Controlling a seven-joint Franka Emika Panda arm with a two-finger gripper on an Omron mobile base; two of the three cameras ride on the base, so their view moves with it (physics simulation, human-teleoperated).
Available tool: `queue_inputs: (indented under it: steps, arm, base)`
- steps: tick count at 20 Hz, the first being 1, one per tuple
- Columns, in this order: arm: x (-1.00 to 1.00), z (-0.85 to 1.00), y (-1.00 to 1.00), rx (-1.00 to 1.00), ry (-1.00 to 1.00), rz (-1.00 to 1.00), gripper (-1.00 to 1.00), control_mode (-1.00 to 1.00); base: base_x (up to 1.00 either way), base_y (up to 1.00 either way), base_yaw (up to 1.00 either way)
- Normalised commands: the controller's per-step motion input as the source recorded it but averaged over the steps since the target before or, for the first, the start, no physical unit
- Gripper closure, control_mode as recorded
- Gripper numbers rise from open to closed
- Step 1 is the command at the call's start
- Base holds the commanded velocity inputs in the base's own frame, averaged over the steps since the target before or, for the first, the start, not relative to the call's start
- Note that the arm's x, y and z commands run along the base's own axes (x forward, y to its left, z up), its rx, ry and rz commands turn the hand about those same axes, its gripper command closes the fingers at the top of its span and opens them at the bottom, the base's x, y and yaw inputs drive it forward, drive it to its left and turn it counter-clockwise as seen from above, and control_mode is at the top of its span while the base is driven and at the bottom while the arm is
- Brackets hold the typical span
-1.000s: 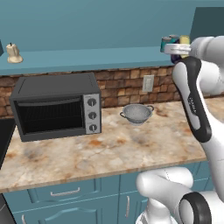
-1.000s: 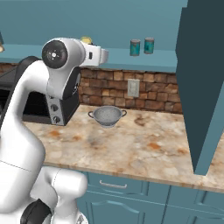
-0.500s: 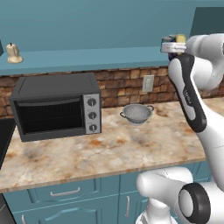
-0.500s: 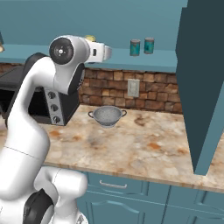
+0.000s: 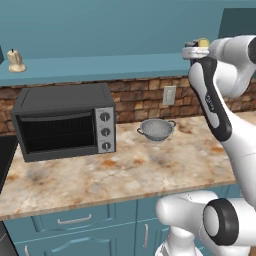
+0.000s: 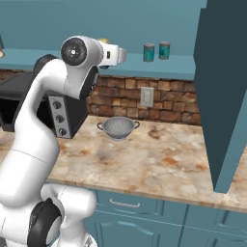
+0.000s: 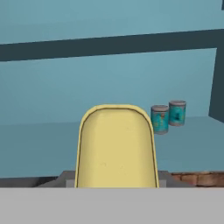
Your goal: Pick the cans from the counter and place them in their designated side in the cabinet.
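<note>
Gripper [image 7: 117,183] — jaws clamped on the yellow-topped can [image 7: 116,146], raised higher than before. Cabinet [image 6: 183,67] — two teal cans [image 6: 157,51] unmoved.

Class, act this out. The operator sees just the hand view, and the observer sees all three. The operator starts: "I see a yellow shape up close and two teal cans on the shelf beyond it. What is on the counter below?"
Observer: A steel colander sits on the counter, near the brick wall.
Operator: Anything else down there?
Observer: Yes, a dark toaster oven stands on the counter, left of the colander in the left base view.
Operator: And the far end of the shelf?
Observer: A small pale object stands at the left end of the shelf. I cannot tell what it is.
</note>
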Motion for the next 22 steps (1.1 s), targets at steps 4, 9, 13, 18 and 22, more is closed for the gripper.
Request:
queue_inputs:
  steps: [4, 9, 13, 18, 22]
  arm:
    - [0.17, 0.0, -0.14, -0.02, 0.03, -0.01, 1.0, -1.0]
    - [0.18, 0.0, -0.13, -0.02, 0.03, 0.0, 1.0, -1.0]
    - [0.21, -0.01, -0.09, -0.01, 0.04, 0.0, 1.0, -1.0]
    - [0.25, -0.04, -0.05, -0.01, 0.05, 0.0, 1.0, -1.0]
    - [0.27, -0.04, -0.04, -0.01, 0.05, 0.0, 1.0, -1.0]
  base:
    - [0.0, 0.0, 0.0]
    - [0.0, 0.0, 0.0]
    - [0.0, 0.0, 0.0]
    - [0.0, 0.0, 0.0]
    - [0.0, 0.0, 0.0]
